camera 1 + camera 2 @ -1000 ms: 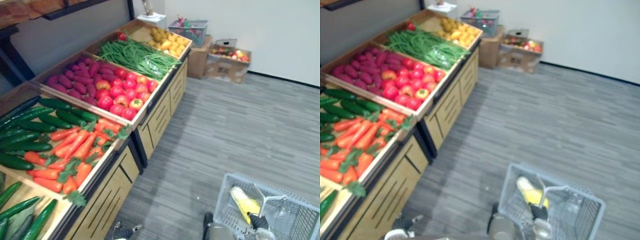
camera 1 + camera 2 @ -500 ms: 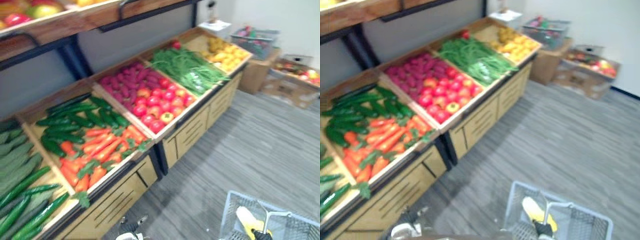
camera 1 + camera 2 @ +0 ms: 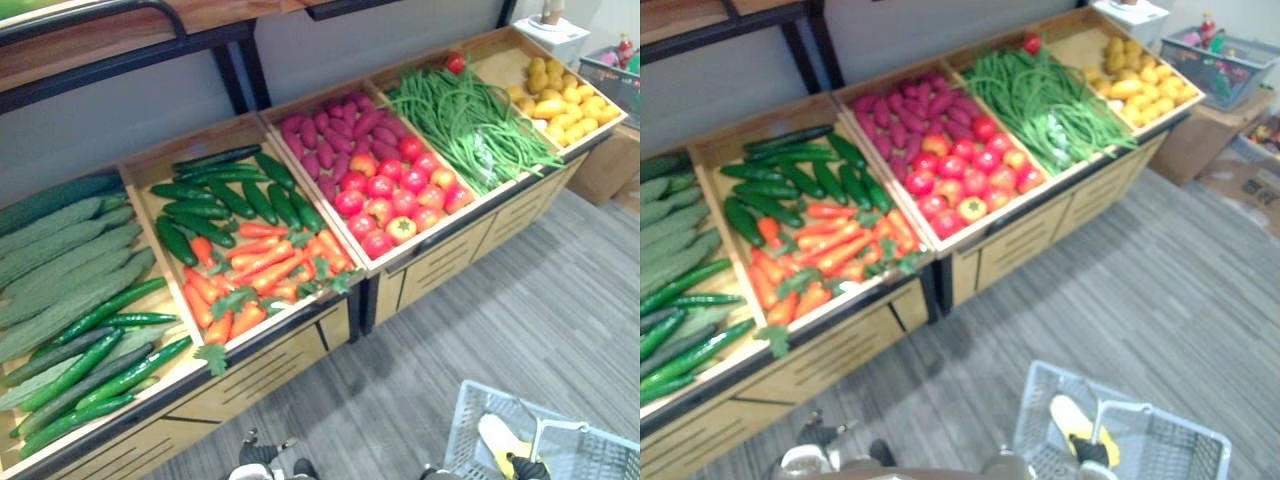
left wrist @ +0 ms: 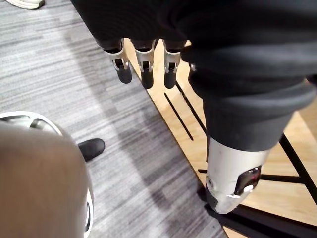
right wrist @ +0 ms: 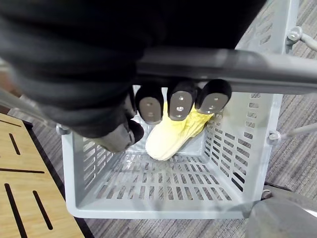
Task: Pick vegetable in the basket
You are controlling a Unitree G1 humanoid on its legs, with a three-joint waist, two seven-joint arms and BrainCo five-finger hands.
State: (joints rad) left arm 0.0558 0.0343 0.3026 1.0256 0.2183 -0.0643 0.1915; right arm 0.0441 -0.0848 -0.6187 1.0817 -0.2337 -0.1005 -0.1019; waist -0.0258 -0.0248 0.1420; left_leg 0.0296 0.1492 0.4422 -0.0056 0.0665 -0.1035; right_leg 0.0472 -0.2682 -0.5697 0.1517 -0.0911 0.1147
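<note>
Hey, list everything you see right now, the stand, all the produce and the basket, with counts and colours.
Display stand: one, wooden, divided into bins.
Bumpy gourds: several, pale green, leftmost bin, rear.
Long cucumbers: several, green, leftmost bin, front.
Short cucumbers: many, dark green, second bin, rear.
Carrots: many, orange, second bin, front.
Sweet potatoes: many, purple, third bin, rear.
Tomatoes: many, red, third bin, front.
Green beans: one heap, green, right of the tomatoes.
Yellow produce: many, far end.
Basket: one, grey, lower right.
Yellow vegetable: one, inside the basket.
Left robot hand: open, by the stand's front.
Right robot hand: curled round the basket's handle.
</note>
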